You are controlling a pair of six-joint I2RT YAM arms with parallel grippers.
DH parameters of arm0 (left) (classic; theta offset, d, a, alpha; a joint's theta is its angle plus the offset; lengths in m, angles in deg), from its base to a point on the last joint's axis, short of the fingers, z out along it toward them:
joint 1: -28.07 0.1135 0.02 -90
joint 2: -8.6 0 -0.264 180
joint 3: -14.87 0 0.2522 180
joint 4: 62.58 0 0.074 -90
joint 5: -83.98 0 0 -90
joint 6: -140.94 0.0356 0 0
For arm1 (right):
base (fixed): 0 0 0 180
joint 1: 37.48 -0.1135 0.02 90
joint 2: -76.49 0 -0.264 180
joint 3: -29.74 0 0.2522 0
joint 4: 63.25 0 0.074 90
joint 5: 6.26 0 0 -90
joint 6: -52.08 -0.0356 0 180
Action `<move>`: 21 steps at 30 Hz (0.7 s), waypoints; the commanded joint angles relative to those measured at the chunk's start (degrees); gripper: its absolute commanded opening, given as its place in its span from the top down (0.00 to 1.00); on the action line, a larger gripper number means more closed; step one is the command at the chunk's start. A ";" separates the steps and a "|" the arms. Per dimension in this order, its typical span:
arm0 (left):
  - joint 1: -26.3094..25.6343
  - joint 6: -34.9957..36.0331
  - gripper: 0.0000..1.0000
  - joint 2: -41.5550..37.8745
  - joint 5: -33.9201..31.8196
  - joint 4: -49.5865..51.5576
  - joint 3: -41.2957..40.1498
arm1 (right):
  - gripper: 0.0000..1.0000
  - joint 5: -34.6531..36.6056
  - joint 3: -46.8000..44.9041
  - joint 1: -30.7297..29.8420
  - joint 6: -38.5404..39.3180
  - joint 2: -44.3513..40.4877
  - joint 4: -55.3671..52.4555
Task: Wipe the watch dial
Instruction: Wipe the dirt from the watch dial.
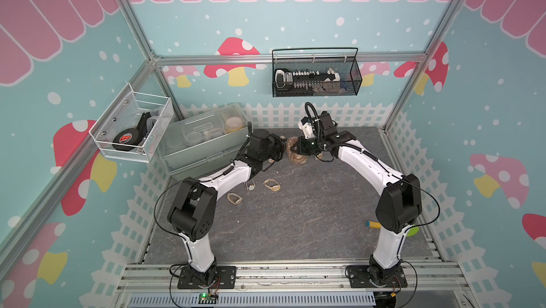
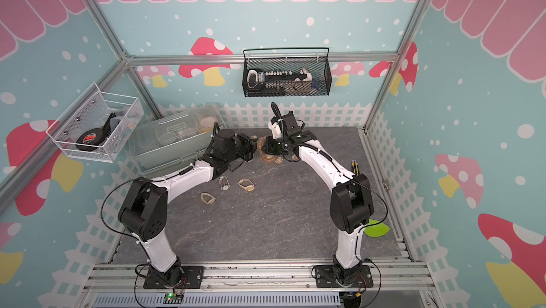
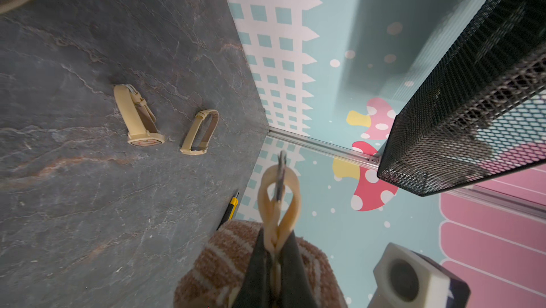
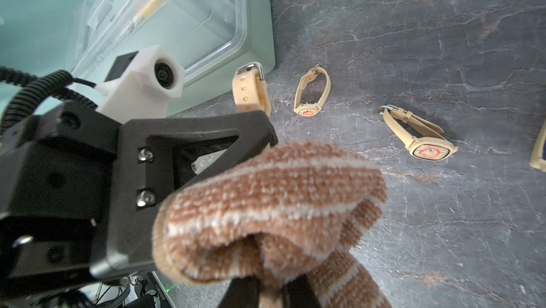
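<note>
My left gripper (image 3: 276, 240) is shut on the beige strap of a watch (image 3: 279, 200); the strap loop and buckle stick out past the fingertips. The watch dial is hidden. My right gripper (image 4: 271, 284) is shut on a brown striped cloth (image 4: 271, 200), which bulges over its fingertips and rests against the left gripper's black finger. The held watch's strap (image 4: 251, 91) shows just behind that finger. In both top views the two grippers (image 1: 284, 147) (image 1: 293, 148) meet above the back middle of the table, with the cloth (image 2: 261, 144) between them.
Three more beige watches (image 1: 272, 185) (image 1: 250, 186) (image 1: 235, 198) lie on the grey table in front of the left arm. A clear plastic box (image 1: 204, 141) stands back left. A black mesh basket (image 1: 316, 76) and a white wire basket (image 1: 133, 132) hang on the walls. A yellow utility knife (image 2: 354, 167) lies right.
</note>
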 commanded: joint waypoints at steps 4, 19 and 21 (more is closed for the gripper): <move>-2.08 5.33 1.00 -0.30 6.73 7.41 0.43 | 1.00 -0.20 8.62 -0.03 0.73 4.71 0.98; 0.18 7.36 1.00 -3.68 7.90 9.65 -0.71 | 1.00 0.61 12.57 3.47 2.40 5.35 -2.62; 0.62 6.87 1.00 -4.16 7.76 8.83 -1.26 | 1.00 0.69 10.94 3.73 2.79 4.18 -2.53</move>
